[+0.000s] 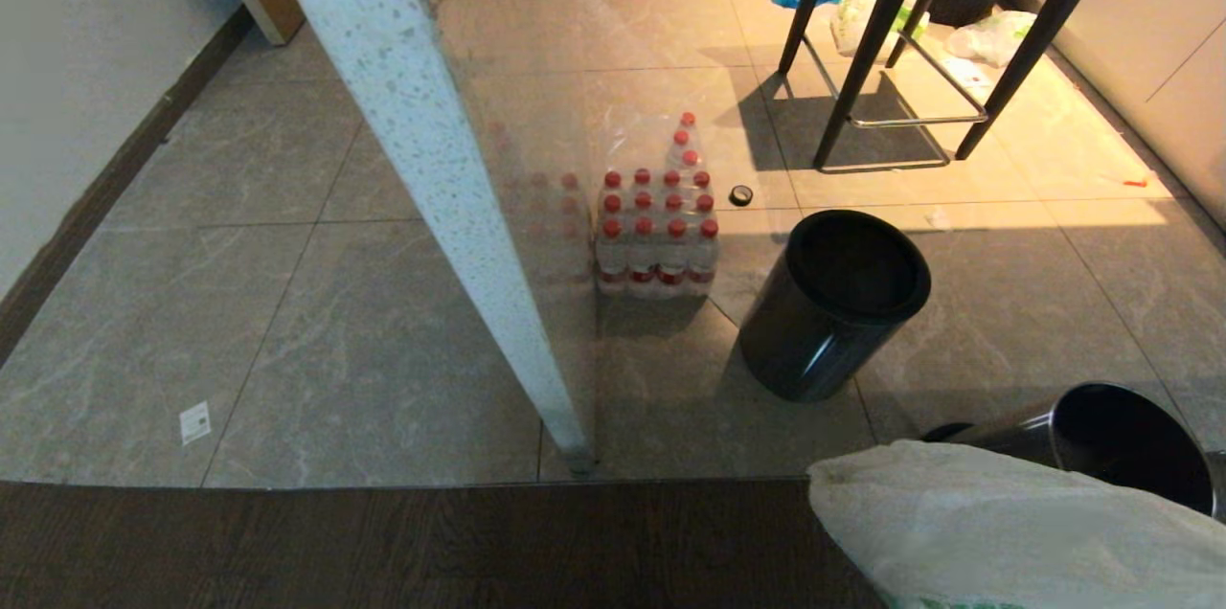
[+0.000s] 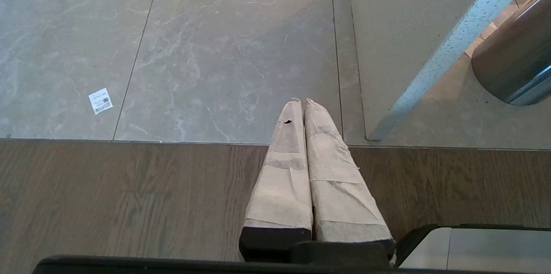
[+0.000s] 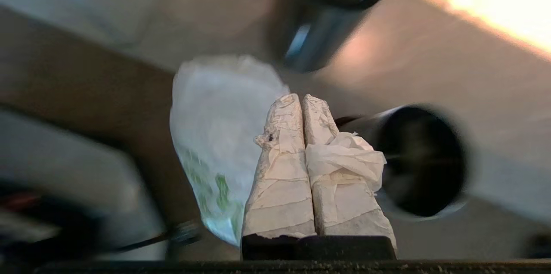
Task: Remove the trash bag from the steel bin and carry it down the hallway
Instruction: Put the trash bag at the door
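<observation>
Right gripper (image 3: 301, 101) clamped tight, taped fingers (image 3: 282, 166) pressed together with a bunch of thin white plastic pinched between them and spilling over one side; reads as a handle of the trash bag (image 3: 215, 136). Bag hangs beside and below the fingers, green print visible on its lower part, body clear of the steel bin (image 3: 419, 162). Bin mouth dark, nothing white seen inside from the wrist view. In the head view, bag (image 1: 1006, 532) fills the lower right corner, just in front of the steel bin (image 1: 1111, 441), overlapping its near rim in the picture. Black bin (image 1: 833, 303) stands further out on the tile, water bottle pack (image 1: 656, 236) beside it, under the speckled table (image 1: 431, 159). Stool (image 1: 900, 54) and more bags further back.

Left gripper (image 2: 303, 106) shut on nothing, hanging over the wood strip (image 2: 129, 196) where it meets the tile, well apart from the work.

Step judged: removal looks done, carry-off next. To do it well: keep the pinch firm, only a thin wad of film held so slip risk is real. Lift high enough that the bag bottom clears the bin rim before turning. Swing slowly, avoid snagging on the table leg or knocking the black bin. Keep the bag away from the base wheels when driving.
</observation>
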Robot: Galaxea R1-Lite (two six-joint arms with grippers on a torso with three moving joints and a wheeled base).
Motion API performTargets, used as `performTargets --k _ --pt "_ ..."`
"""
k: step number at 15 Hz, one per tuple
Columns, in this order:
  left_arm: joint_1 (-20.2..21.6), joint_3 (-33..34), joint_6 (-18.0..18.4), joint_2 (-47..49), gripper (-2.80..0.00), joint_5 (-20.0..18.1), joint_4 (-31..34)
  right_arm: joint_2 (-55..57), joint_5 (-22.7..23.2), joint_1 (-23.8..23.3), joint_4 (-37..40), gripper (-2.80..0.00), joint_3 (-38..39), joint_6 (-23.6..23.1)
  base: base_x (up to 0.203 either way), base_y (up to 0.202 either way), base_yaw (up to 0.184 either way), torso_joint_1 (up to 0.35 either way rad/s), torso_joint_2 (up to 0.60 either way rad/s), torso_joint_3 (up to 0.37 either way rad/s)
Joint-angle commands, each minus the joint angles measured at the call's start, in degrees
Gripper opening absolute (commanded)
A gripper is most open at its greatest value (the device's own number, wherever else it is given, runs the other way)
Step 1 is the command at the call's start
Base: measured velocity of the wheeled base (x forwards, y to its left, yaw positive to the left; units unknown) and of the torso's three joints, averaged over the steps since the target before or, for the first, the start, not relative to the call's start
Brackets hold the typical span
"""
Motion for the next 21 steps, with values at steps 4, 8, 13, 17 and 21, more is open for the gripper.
performTargets --k 4,8,13,17,21 --pt "0.0 0.0 0.0 0.0 -2.80 0.0 0.0 -11.9 -27.6 27.5 -2.3 -2.80 12.9 18.3 0.000 0.000 0.000 0.000 0.00 0.000" --pt "0.0 0.0 0.0 0.0 -2.80 0.0 0.0 -19.7 -36.3 33.9 -4.6 -2.80 21.5 22.2 0.000 0.000 0.000 0.000 0.00 0.000" --pt "0.0 0.0 0.0 0.0 -2.80 0.0 0.0 -28.8 -37.6 33.3 -11.3 -2.80 23.6 21.1 0.000 0.000 0.000 0.000 0.00 0.000" --pt "0.0 0.0 0.0 0.0 -2.80 0.0 0.0 -31.4 -41.4 33.3 -14.0 -2.80 26.2 30.4 0.000 0.000 0.000 0.000 0.00 0.000" --pt "0.0 0.0 0.0 0.0 -2.80 0.0 0.0 -31.4 -41.1 33.3 -13.9 -2.80 26.5 28.0 0.000 0.000 0.000 0.000 0.00 0.000"
